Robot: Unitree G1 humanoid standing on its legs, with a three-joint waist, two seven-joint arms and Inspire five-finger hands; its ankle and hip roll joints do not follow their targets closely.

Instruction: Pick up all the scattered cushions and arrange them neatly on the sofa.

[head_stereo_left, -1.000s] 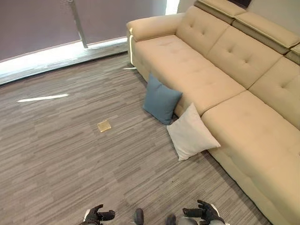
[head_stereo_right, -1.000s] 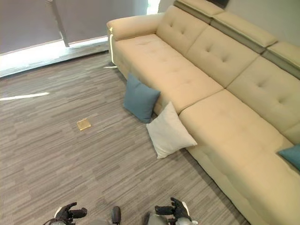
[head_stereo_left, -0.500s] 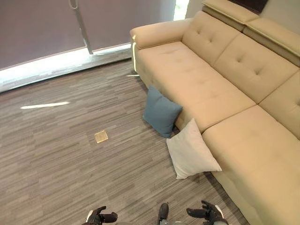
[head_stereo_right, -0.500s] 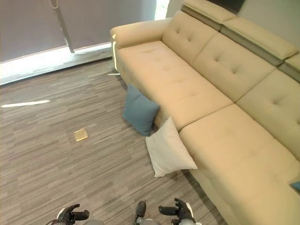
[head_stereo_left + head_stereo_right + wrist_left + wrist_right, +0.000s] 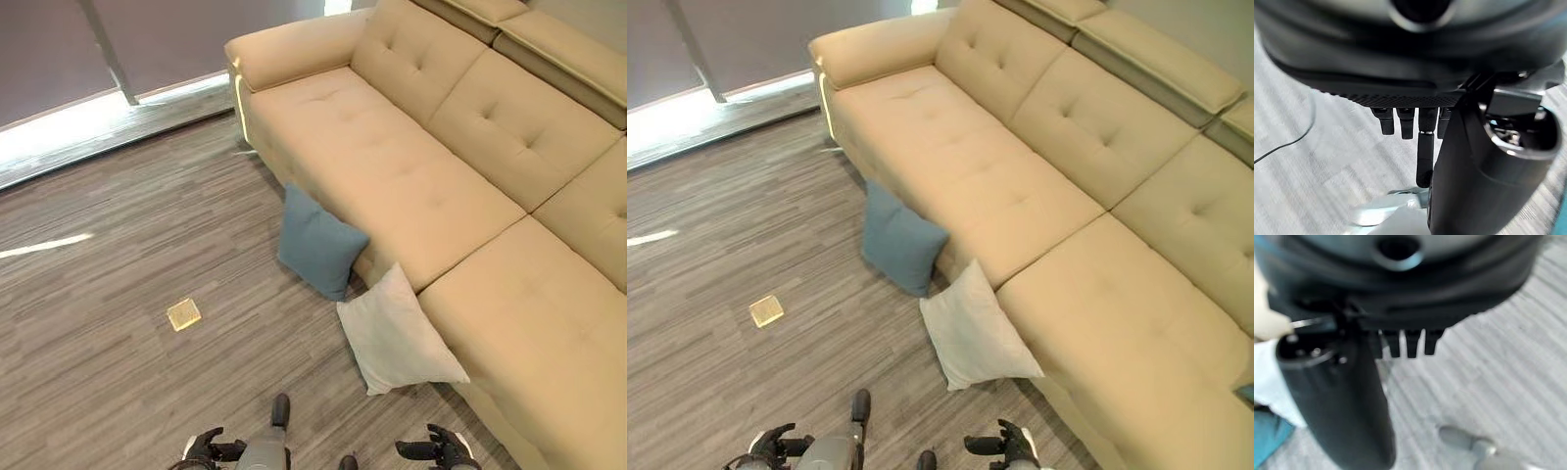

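Observation:
A blue cushion (image 5: 318,245) stands on the floor, leaning on the front of the beige sofa (image 5: 392,166). Just beside it a white cushion (image 5: 397,333) leans on the sofa front too, tilted on one corner. A teal cushion (image 5: 1246,392) peeks in on the seat at the far right. My left hand (image 5: 211,450) and right hand (image 5: 436,452) hang low at the near edge, well short of both floor cushions. Both are open and hold nothing; relaxed fingers (image 5: 1400,122) show in the left wrist view and likewise fingers (image 5: 1400,345) in the right wrist view.
Grey striped floor (image 5: 118,225) spreads to the left of the sofa. A small tan square plate (image 5: 183,314) is set in the floor left of the blue cushion. A window with dark blinds (image 5: 59,59) runs along the far wall.
The whole picture has shifted, so the camera moved; the sofa and cushions now sit nearer and lower in view. The cushions lie as before and both hands stay low and open.

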